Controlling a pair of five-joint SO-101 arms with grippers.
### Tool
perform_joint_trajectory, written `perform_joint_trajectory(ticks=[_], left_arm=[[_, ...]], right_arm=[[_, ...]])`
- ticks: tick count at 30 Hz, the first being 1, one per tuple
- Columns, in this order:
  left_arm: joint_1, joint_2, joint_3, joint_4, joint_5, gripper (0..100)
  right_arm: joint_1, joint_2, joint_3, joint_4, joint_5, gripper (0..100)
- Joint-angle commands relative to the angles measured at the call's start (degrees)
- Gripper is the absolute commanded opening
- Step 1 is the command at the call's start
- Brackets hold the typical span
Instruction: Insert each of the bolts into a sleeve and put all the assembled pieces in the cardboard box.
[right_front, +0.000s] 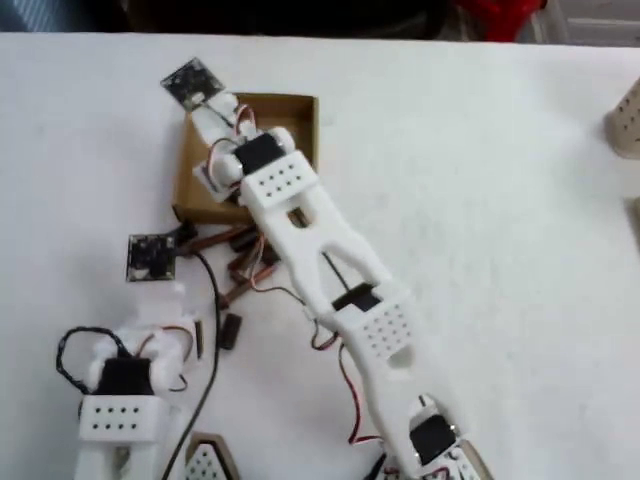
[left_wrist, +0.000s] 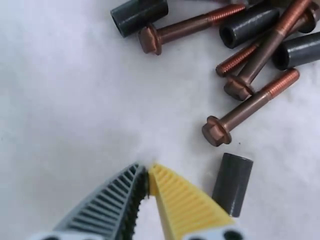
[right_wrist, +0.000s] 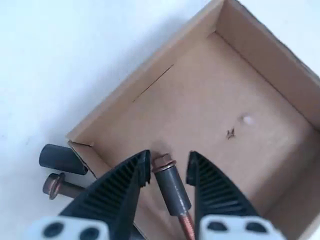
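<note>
The cardboard box (right_wrist: 165, 65) lies under my right gripper (right_wrist: 169, 167), which is open. Between its black fingers (right_wrist: 125, 185) is an assembled piece (right_wrist: 172, 187), a copper bolt in a dark sleeve, with a small gap on each side. In the high view the right arm (right_front: 330, 260) stretches across to the box (right_front: 300, 115). My left gripper (left_wrist: 147, 175) is shut with nothing in it, low over the table. Just beyond it lie a loose sleeve (left_wrist: 232, 184), a bolt (left_wrist: 250, 107), and a pile of bolts (left_wrist: 192, 26) and sleeves (left_wrist: 247, 25).
A sleeve (right_wrist: 62, 159) and a bolt head (right_wrist: 52, 184) lie outside the box's corner. The pile (right_front: 240, 260) sits between the box and the left arm (right_front: 125, 375), crossed by cables. A beige perforated object (right_front: 625, 120) stands at the right edge.
</note>
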Motion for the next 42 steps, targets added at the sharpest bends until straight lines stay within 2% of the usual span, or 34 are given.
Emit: perform_joint_trajectory(ticks=[1, 8, 10, 13, 20, 22, 26, 31, 38, 42], left_arm=[[0.57, -0.57, -0.53, -0.18, -0.7, 2], [0.31, -0.57, -0.26, -2.37, -0.7, 2], [0.31, -0.57, -0.26, -2.46, -0.7, 2], [0.31, -0.57, -0.26, -2.73, -0.7, 2], [0.31, -0.57, -0.26, -2.73, -0.7, 2], [0.31, -0.57, -0.26, -2.73, -0.7, 2], [0.31, -0.57, -0.26, -2.73, -0.7, 2], [0.31, -0.57, -0.26, -2.73, -0.7, 2], [0.31, -0.57, -0.26, -2.73, -0.7, 2], [0.31, -0.57, -0.26, -2.73, -0.7, 2]], right_arm=[[-0.66, -0.4, -2.55, -2.68, 2.29, 7.5], [-1.36, -6.73, -2.55, 4.97, 2.29, 8.0], [-1.89, -9.1, -2.46, 9.1, 2.2, 7.4], [-2.77, -11.74, -2.46, 15.69, 2.2, 1.1], [-4.18, -15.87, -2.46, 31.16, 2.9, 1.7], [-4.53, -17.27, -1.76, 34.95, 7.12, 1.8], [-4.79, -23.25, 8.88, 34.86, 18.37, 1.8], [-6.37, -35.12, 24.53, 33.71, 21.45, 1.8], [-5.23, -42.33, 44.22, 23.08, 22.33, 1.8], [-4.97, -40.57, 51.43, 17.54, 32.97, 1.9]])
